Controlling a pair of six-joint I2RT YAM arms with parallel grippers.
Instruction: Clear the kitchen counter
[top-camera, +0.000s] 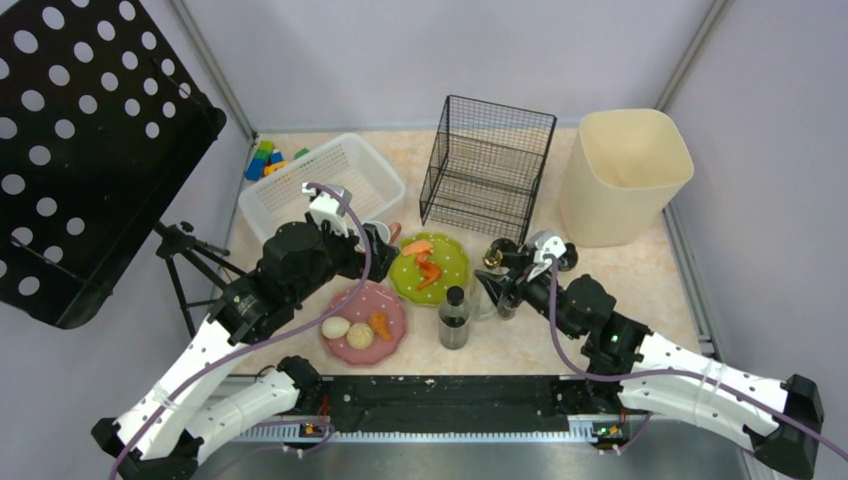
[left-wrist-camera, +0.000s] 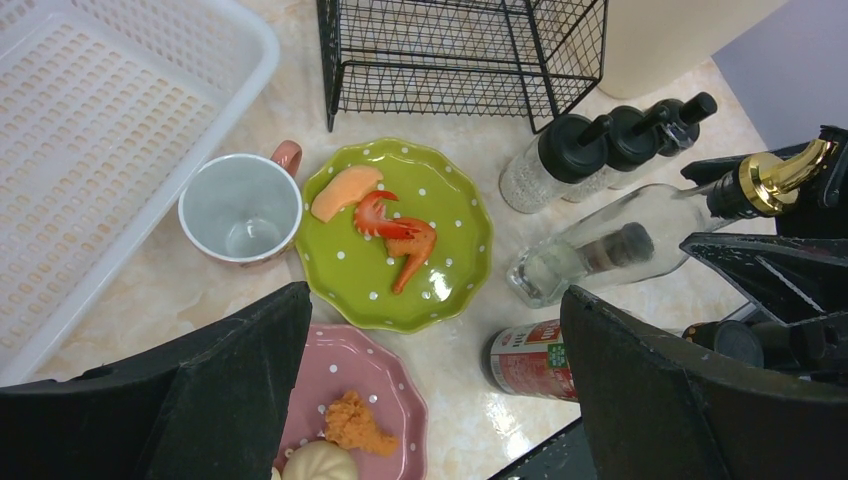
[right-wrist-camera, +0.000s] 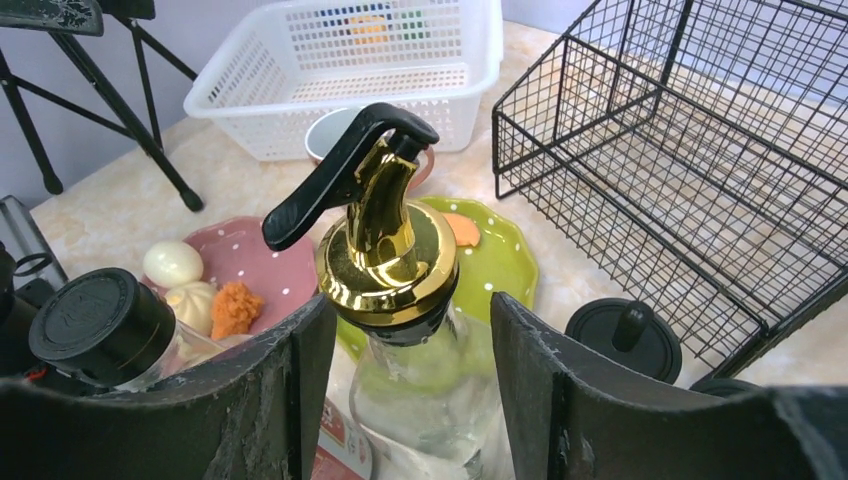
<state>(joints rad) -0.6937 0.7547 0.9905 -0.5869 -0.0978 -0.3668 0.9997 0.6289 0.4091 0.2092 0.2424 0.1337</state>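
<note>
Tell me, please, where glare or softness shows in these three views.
Top external: even light, faint shadows, sharp all over. Left wrist: small glints on the green plate and on the kitchen counter. Right wrist: bright highlights on the bottle's gold pourer; the white basket behind it is slightly soft.

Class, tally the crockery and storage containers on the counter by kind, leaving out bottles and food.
Plates: 2, green plate, pink plate
Mugs: 1, mug
Baskets: 2, white plastic basket, black wire basket
Bins: 1, beige bin
Total: 6
</note>
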